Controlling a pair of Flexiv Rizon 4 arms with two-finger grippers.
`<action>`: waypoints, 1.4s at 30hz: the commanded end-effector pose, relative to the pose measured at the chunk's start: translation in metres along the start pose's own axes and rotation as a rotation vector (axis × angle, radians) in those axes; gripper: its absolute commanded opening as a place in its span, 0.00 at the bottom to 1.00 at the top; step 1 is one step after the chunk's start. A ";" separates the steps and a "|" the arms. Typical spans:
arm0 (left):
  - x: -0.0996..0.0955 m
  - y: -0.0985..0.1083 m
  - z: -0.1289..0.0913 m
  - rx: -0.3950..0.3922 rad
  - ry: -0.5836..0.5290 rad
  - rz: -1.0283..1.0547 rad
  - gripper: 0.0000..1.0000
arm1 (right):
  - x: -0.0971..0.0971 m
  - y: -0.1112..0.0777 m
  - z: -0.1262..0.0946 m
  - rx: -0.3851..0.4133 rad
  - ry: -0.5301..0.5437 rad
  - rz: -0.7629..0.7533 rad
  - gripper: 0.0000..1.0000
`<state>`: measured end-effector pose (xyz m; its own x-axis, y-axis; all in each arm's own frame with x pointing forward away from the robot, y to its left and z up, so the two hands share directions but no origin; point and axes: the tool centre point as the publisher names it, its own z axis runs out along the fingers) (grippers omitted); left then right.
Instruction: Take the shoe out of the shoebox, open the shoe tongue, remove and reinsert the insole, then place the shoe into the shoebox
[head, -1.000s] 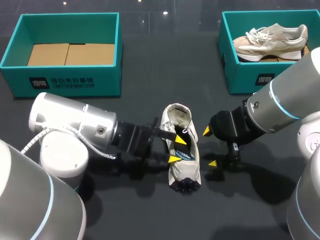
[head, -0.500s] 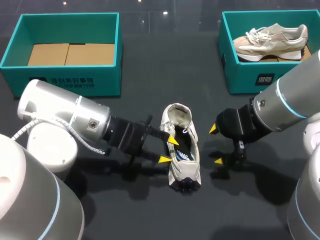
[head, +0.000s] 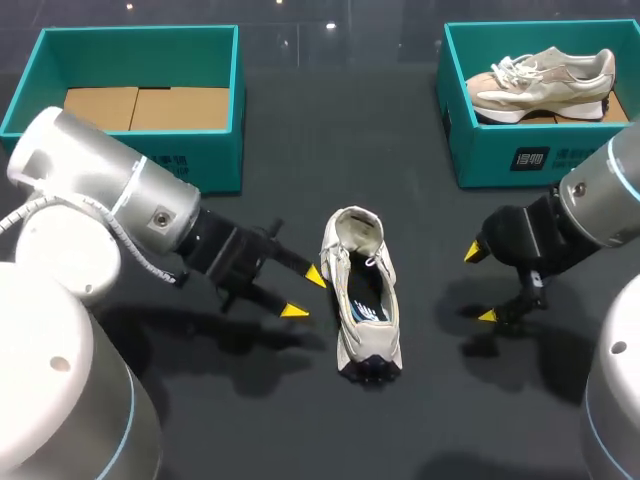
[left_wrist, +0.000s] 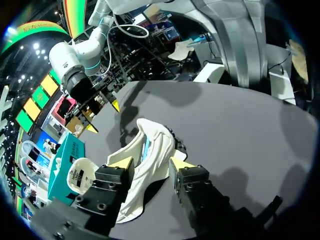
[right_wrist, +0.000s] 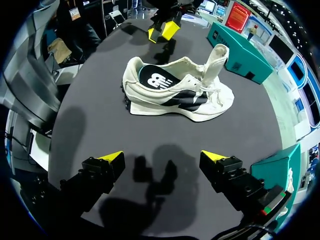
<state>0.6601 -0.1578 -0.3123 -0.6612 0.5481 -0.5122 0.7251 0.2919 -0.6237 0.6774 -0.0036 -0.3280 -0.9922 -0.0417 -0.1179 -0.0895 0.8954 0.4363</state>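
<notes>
At mid-bench (head: 300, 130), from the head view: shoe (head: 362, 295) on its sole, outside both boxes, long axis running near to far. Tongue (head: 355, 232) standing up at the far end, insole (head: 365, 305) showing inside. Just left of the shoe and not touching it: left end effector (head: 305, 293), fingers spread, nothing between them. Right of the shoe and farther off: right end effector (head: 481, 284), likewise spread and empty. At far left: left box (head: 140, 55), teal, holding only cardboard (head: 145, 108). At far right: right box (head: 500, 150), also teal, with a second shoe (head: 540, 80) lying inside.

From the left wrist view: left end effector (left_wrist: 152, 163) spread partway, shoe (left_wrist: 157, 142) just ahead of the fingertips and seen through the gap, no contact visible. Beyond the shoe: right end effector (left_wrist: 103, 116), tips apart, holding nothing. Farther on, at the bench's far right: right box (left_wrist: 67, 165) with the second shoe (left_wrist: 80, 172) in it.

From the right wrist view: right end effector (right_wrist: 163, 157) spread wide over bare bench, gripping nothing. Ahead and well apart: shoe (right_wrist: 175, 95), side-on, upright on its sole, tongue (right_wrist: 218, 57) pulled up, insole (right_wrist: 152, 80) with a dark print lying flat inside. Beyond the shoe: left end effector (right_wrist: 161, 31), yellow tips apart, close to the shoe's other side. Past the tongue end of the shoe: left box (right_wrist: 240, 55).
</notes>
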 end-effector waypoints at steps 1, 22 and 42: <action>0.005 -0.004 -0.034 -0.008 0.076 -0.004 0.45 | 0.013 -0.011 -0.031 -0.007 -0.013 0.000 1.00; -0.005 0.003 -0.123 -0.068 0.279 0.042 0.00 | 0.014 -0.020 -0.038 0.008 -0.013 -0.006 1.00; -0.021 0.000 -0.133 -0.082 0.363 0.143 0.00 | 0.014 -0.020 -0.038 0.008 -0.013 -0.006 1.00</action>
<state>0.6964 -0.0625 -0.2338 -0.4997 0.7898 -0.3557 0.8065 0.2745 -0.5236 0.6639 -0.0386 -0.3052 -0.9905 -0.0436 -0.1307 -0.0965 0.8967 0.4320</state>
